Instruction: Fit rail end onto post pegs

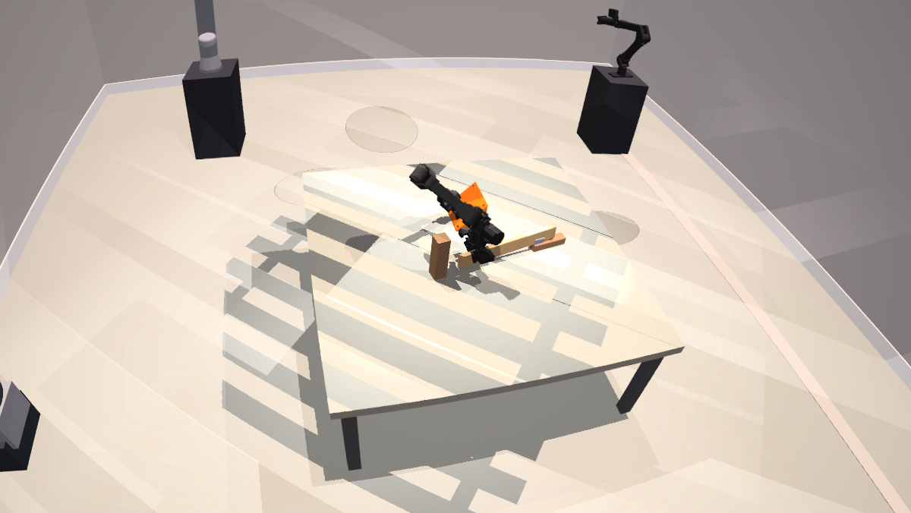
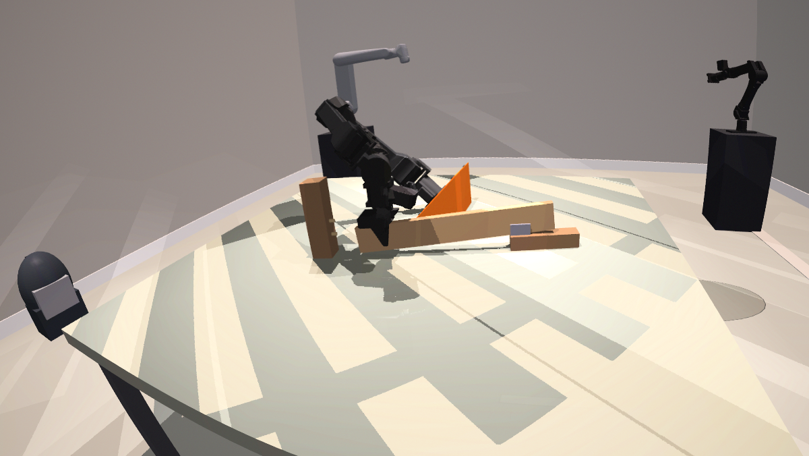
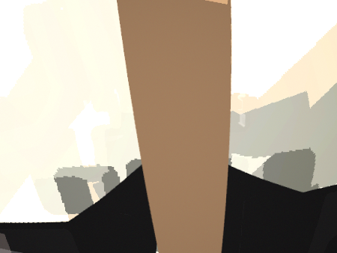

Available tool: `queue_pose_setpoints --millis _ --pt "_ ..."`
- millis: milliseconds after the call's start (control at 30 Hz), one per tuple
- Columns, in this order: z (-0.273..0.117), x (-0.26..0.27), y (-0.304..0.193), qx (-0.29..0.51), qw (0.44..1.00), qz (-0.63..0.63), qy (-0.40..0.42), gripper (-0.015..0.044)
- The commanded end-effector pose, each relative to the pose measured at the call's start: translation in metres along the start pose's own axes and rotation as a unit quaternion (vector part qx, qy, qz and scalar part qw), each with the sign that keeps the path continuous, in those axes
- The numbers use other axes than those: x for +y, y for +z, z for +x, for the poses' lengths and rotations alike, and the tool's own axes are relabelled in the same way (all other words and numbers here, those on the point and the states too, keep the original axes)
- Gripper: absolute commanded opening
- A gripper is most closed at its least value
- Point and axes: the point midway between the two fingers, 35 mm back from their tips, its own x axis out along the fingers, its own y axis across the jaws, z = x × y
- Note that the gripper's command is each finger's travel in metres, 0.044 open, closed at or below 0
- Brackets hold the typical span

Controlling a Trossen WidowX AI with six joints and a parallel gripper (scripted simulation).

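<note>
At the rail's near end, the gripper (image 1: 482, 254) (image 2: 375, 229) (image 3: 174, 163) pinches the rail (image 1: 524, 241) (image 2: 464, 224) (image 3: 180, 93), which slopes up to the bracket (image 1: 539, 241) (image 2: 520, 229), apart from the post (image 1: 439, 256) (image 2: 319, 218). Lift gently to level, then align holes, seemingly hidden here, with the pegs (image 2: 333, 227) before pushing straight.

The rail (image 1: 522, 243) (image 2: 469, 222) (image 3: 181, 112) looks like smooth, dull wood. The post (image 1: 439, 256) (image 2: 318, 218) looks like wood too. The gripper (image 1: 479, 256) (image 2: 376, 232) (image 3: 174, 163) looks like dull black plastic.
</note>
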Motion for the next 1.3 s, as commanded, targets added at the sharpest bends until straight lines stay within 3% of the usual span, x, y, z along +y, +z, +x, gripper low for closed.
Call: queue_pose_setpoints --millis 0,1267 --pt "-0.004 -0.001 0.001 -0.002 1.0 0.0 -0.002 0.0" --pt "-0.023 -0.002 0.001 -0.002 1.0 0.0 -0.002 0.0"
